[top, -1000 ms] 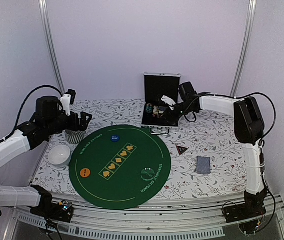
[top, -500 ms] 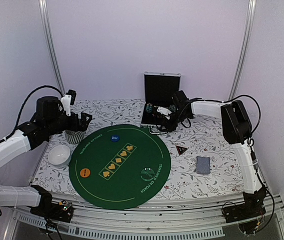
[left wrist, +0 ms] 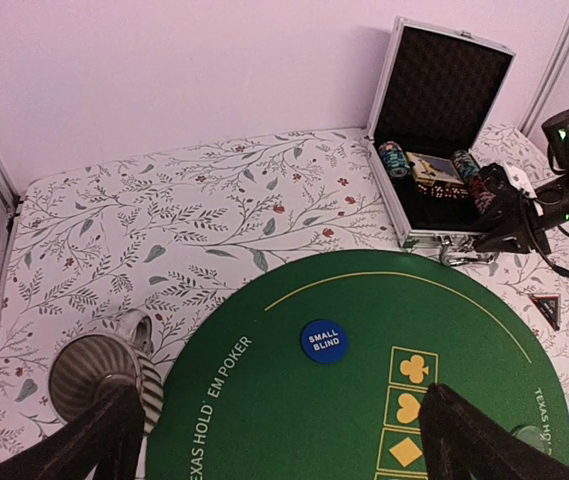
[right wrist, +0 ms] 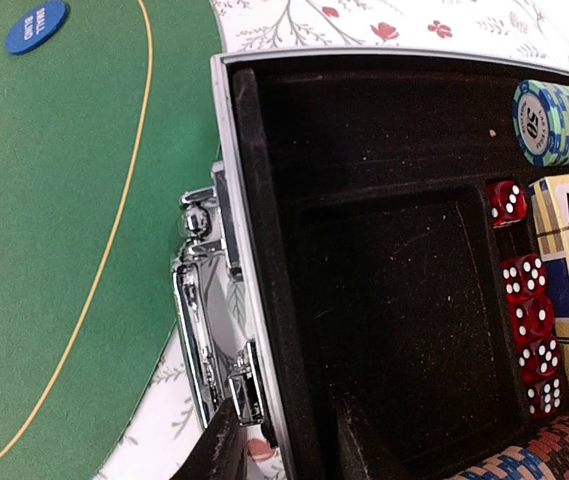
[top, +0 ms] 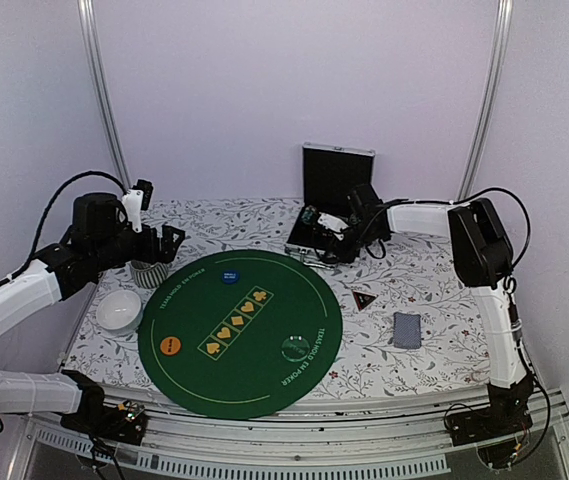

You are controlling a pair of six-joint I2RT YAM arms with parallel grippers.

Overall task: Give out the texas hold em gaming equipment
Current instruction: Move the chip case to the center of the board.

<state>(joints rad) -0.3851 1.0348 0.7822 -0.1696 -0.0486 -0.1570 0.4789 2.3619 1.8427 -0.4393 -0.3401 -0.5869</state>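
Right pincer (right wrist: 286, 440) pinching front wall of aluminium chip case (right wrist: 247, 180). Left pincer (left wrist: 279, 425) spread wide, well left of case.

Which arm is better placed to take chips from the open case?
Right. The right gripper straddles the case's front wall, chips just beyond; the left gripper hangs open near the striped cup.

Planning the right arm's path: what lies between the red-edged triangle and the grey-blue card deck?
Only bare floral tablecloth separates the triangle from the card deck, shown in the top view.
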